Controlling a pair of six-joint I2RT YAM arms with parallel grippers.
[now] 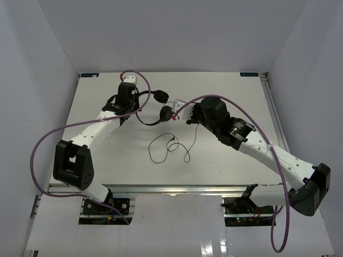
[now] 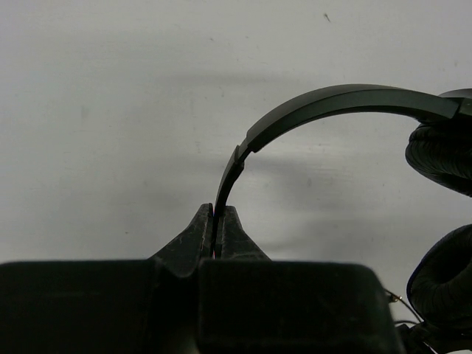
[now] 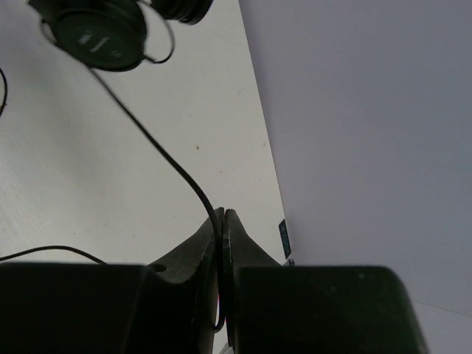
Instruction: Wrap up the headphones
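The black headphones [image 1: 159,105] are held at the back middle of the table, two earcups together and the thin headband [image 1: 140,118] curving toward the left. My left gripper [image 1: 133,108] is shut on the headband [image 2: 332,103]; its jaws [image 2: 216,215] pinch the band's middle, with both padded earcups [image 2: 442,155] at the right. My right gripper [image 1: 186,115] is shut on the thin black cable [image 3: 155,147], which runs from between its jaws [image 3: 223,219] up to one earcup [image 3: 99,33]. The loose cable [image 1: 169,143] lies in loops on the table.
Thick purple robot cables [image 1: 48,139] arc over both arms [image 1: 252,123]. White walls enclose the white table [image 1: 107,160] on three sides; a metal rail [image 1: 273,112] runs along its right edge.
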